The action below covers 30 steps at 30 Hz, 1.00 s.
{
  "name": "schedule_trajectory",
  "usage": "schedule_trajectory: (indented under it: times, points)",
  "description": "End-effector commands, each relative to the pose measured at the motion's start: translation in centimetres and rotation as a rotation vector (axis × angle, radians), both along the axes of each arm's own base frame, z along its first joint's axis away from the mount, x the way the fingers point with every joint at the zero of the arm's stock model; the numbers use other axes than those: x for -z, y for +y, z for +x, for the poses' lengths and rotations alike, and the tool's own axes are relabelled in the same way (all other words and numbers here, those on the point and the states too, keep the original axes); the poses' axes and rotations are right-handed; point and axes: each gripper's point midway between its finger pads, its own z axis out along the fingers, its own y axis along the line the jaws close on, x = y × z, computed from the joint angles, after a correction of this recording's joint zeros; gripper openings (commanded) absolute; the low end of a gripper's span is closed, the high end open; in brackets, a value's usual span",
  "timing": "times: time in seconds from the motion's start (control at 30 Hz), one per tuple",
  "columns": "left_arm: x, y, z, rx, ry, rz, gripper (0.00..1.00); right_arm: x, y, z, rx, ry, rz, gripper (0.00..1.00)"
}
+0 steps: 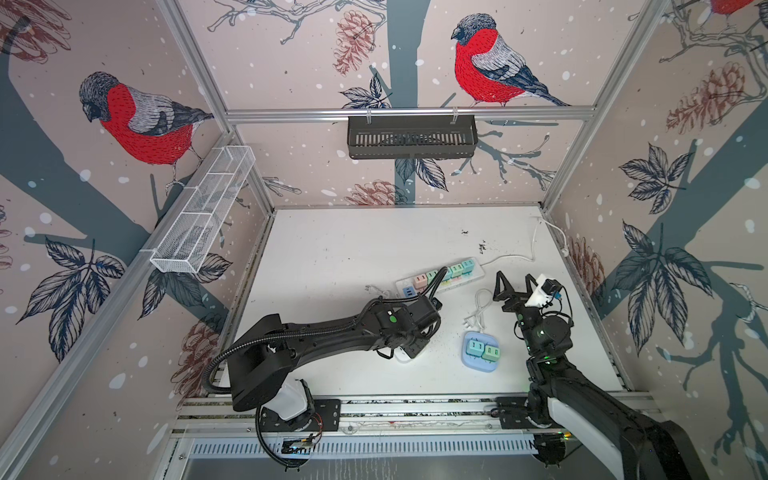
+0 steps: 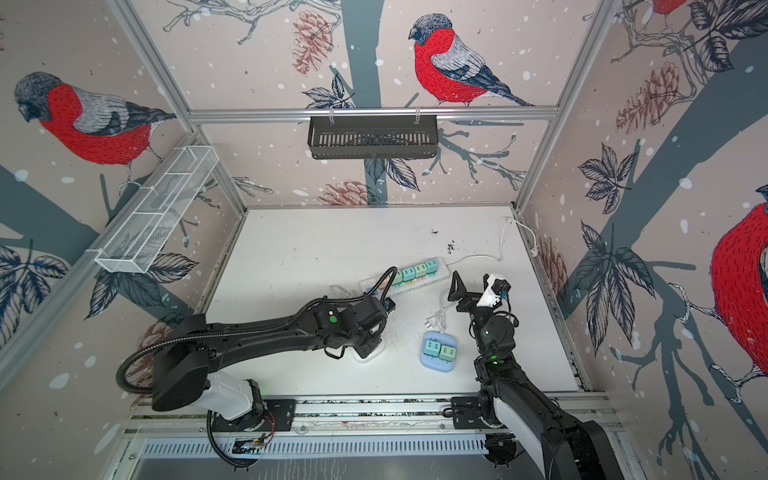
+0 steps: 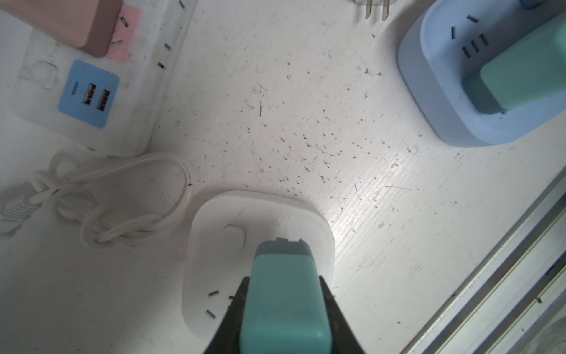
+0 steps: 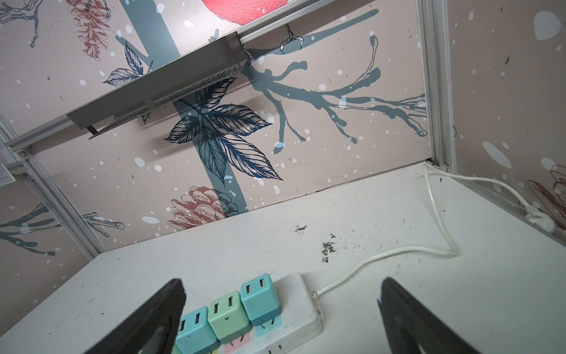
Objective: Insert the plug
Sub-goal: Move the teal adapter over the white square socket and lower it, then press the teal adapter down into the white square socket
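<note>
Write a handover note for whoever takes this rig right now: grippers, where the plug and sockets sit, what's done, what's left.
Left gripper: shut on the teal plug, prongs showing, held over the white socket block, not seated.
Right gripper: open, empty, raised near the power strip.
Blue socket block: holds two green plugs.
Done: plug picked up and positioned above the white block.
Left: line the prongs up with its slots and press it in. Exact alignment cannot be judged from these views.
</note>
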Motion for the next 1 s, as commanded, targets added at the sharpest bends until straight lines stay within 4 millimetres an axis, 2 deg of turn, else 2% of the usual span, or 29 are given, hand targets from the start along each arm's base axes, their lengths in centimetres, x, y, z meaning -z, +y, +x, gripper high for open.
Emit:
schedule_trajectory:
  times: [0.0, 0.53, 0.6, 0.97]
  points:
    - [0.0, -0.5, 0.2, -0.003, -0.007, -0.015, 0.00, 1.6, 0.0, -0.7, -0.009, 0.020, -0.002, 1.00]
    - [0.9, 0.3, 0.3, -0.019, -0.007, 0.034, 0.00, 1.6, 0.0, -0.6, -0.010, 0.024, -0.004, 1.00]
    - [1.8, 0.8, 0.0, -0.017, 0.007, 0.052, 0.00, 1.6, 0.0, -0.6, -0.010, 0.025, -0.003, 1.00]
    - [2.3, 0.6, -0.3, -0.008, 0.021, 0.051, 0.00, 1.6, 0.1, -0.5, -0.014, 0.027, -0.004, 1.00]
